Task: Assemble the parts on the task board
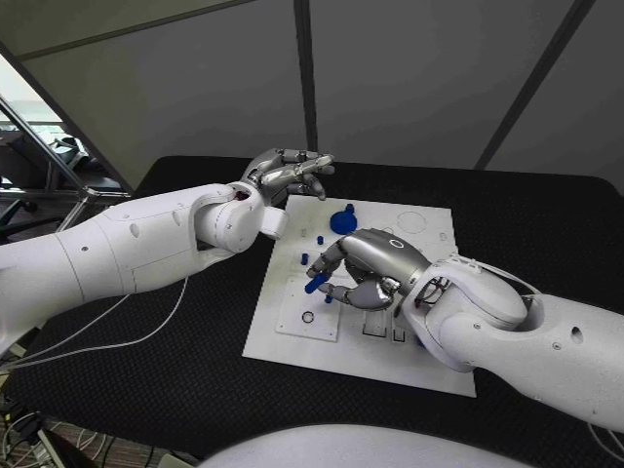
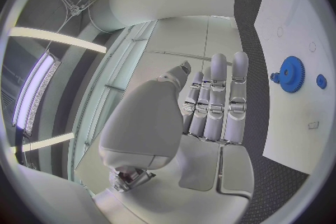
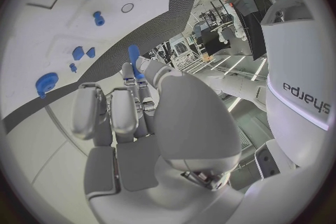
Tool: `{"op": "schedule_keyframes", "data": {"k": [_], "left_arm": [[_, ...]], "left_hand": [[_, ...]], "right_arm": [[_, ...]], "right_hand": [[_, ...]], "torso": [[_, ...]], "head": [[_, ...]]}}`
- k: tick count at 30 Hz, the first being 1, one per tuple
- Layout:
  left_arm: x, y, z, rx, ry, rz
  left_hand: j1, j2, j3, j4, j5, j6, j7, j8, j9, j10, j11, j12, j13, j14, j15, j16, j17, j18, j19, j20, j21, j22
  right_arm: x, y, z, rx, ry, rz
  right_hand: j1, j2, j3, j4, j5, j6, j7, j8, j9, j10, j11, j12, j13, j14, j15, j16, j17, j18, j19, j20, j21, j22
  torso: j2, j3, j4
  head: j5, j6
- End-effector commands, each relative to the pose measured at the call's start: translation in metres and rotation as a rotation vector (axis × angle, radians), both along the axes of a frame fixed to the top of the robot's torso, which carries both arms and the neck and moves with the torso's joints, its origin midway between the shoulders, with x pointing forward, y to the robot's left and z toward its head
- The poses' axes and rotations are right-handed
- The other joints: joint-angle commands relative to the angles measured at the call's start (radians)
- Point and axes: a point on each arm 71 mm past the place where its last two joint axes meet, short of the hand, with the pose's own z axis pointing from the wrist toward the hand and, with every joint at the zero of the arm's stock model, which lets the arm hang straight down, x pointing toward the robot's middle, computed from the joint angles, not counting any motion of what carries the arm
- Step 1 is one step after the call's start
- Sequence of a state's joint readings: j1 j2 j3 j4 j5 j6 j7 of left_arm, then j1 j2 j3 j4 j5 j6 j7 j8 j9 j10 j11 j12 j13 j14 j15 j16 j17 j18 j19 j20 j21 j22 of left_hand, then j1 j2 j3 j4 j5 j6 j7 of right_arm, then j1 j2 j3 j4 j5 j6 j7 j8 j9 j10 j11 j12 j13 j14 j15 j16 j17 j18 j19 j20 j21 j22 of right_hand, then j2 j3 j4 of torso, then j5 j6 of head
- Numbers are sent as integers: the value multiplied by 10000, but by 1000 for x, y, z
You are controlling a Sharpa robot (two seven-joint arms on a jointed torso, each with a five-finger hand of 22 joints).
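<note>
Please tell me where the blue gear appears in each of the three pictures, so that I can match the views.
Head view: the blue gear stands on the far part of the task board, just beyond the right hand.
Left wrist view: it is near the right rim, beside the left hand.
Right wrist view: it is near the left rim.
Shared landmark: the white task board.

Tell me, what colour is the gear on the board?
Blue gear, clearest in the left wrist view.
</note>
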State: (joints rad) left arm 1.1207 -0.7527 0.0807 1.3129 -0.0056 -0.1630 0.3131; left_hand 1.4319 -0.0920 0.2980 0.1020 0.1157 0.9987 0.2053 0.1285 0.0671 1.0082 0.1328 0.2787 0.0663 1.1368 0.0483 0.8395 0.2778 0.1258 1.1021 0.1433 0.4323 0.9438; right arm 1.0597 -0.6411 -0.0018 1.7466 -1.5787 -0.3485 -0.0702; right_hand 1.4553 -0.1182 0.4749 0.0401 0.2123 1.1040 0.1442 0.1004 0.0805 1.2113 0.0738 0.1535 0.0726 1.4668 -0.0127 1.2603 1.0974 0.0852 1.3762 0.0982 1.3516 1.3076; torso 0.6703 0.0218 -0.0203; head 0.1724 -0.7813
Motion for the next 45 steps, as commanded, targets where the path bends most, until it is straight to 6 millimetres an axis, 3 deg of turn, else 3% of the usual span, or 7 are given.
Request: {"op": "schedule_keyframes", "data": {"k": [1,9,19,45], "left_arm": [[0,-3,2,-1,-91,-184],[1,-4,2,1,-82,-213],[1,-6,1,-6,-66,-250],[0,-4,1,4,-58,-249]], "left_hand": [[111,6,34,-45,22,-46,-45,45,0,-47,-9,-16,-1,-94,4,-59,-18,551,-64,22,-39,-13],[115,14,45,-51,22,-44,-47,52,1,-46,-10,-10,0,-97,3,-58,-22,553,-66,21,-40,-14],[113,13,45,-53,21,-46,-46,53,1,-47,-10,-8,0,-98,3,-57,-23,553,-66,21,-41,-14],[105,9,47,-54,18,-54,-43,54,0,-51,-8,-5,0,-100,4,-56,-26,553,-67,22,-42,-14]], "right_arm": [[-6,8,-6,-308,234,818],[-9,17,-20,-949,324,1084],[-4,19,-30,-1754,94,857],[-2,26,-38,-2796,-508,475]], "right_hand": [[2,-16,36,-10,40,32,71,-39,-2,87,16,-47,2,270,60,20,13,-183,61,24,46,390],[-27,-39,27,-26,45,23,81,-53,-7,83,25,-74,-1,275,66,43,39,-183,58,27,48,394],[-54,-56,15,-34,44,18,86,-62,-10,87,30,-89,-1,279,71,61,61,-184,58,31,52,398],[-116,-32,11,-35,57,53,72,-58,-6,139,20,-105,8,274,72,56,42,-182,50,38,51,400]], "torso": [[-7,14,-15],[-3,26,-17],[-6,16,-20],[-2,16,-26]], "head": [[64,-43],[135,-87],[155,-113],[174,-169]]}}
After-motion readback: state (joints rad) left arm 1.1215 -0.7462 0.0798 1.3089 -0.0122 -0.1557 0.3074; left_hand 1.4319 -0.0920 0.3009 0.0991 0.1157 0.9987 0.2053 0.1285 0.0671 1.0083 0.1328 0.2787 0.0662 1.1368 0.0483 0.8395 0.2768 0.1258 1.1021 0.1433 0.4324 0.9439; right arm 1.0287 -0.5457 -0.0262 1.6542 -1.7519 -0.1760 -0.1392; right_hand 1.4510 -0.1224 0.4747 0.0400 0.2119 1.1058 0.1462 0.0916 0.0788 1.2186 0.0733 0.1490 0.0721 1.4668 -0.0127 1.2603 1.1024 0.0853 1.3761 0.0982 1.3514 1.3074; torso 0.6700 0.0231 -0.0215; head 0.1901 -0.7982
